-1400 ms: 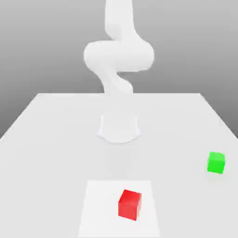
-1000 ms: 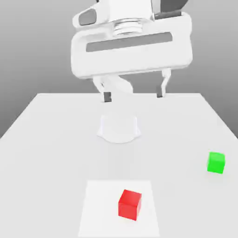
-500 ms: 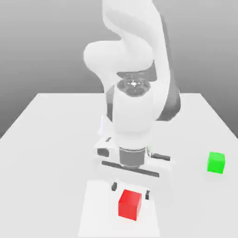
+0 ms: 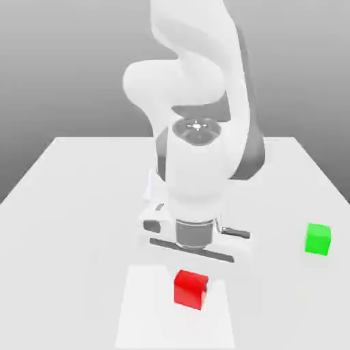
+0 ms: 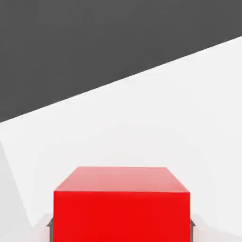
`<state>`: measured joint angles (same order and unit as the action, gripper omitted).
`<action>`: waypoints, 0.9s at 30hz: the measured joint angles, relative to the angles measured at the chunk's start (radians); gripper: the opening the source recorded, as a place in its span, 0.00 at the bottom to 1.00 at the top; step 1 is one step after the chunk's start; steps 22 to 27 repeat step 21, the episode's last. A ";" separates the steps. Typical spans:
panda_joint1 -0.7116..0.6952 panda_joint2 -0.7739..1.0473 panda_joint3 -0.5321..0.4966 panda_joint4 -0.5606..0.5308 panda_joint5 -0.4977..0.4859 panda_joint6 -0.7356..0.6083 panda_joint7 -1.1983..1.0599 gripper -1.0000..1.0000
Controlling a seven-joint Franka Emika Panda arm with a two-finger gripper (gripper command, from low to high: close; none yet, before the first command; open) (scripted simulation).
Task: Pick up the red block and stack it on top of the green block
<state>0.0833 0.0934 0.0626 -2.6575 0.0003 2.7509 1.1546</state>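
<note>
Looking in the exterior view at a broad pale desk (image 4: 82, 225), with the big white arm (image 4: 195, 164) leaning out from twelve o'clock toward six. Beyond the arm's wrist, at six o'clock on the desk, a plain white square (image 4: 147, 314). Over that square, the hand (image 4: 191, 290), drawn in snugly on the red block (image 4: 189, 290), one finger (image 5: 192, 232) to each side in the hand view, with no gap to be seen. Apparently gripping well and holding the block fairly level, perhaps just clear of the square; hard to tell for certain. Near four o'clock, well apart, the green block (image 4: 318, 240), bare on top and sitting on the desk.

Judged to be at the pick-up, grip made, with stacking yet to do. Next, raise straight up to clear the top of the green block, then carry toward two o'clock from the red block. Line up flat faces above, lower gently, and let go only once resting squarely. Beware of knocking the green block aside by travelling too low, or of letting go off-centre and tipping the stack.
</note>
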 joint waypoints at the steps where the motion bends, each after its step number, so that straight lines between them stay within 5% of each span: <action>1: 0.039 -0.015 0.030 -0.005 0.006 -0.010 -0.040 0.00; 12: 0.539 -0.146 0.285 -0.060 0.052 -0.084 -0.545 0.00; 17: 0.571 0.002 0.248 -0.057 -0.094 0.054 -0.490 0.00; 18: 0.584 0.037 0.228 -0.055 -0.129 0.085 -0.465 1.00; 27: 0.584 0.037 0.228 -0.055 -0.129 0.085 -0.465 1.00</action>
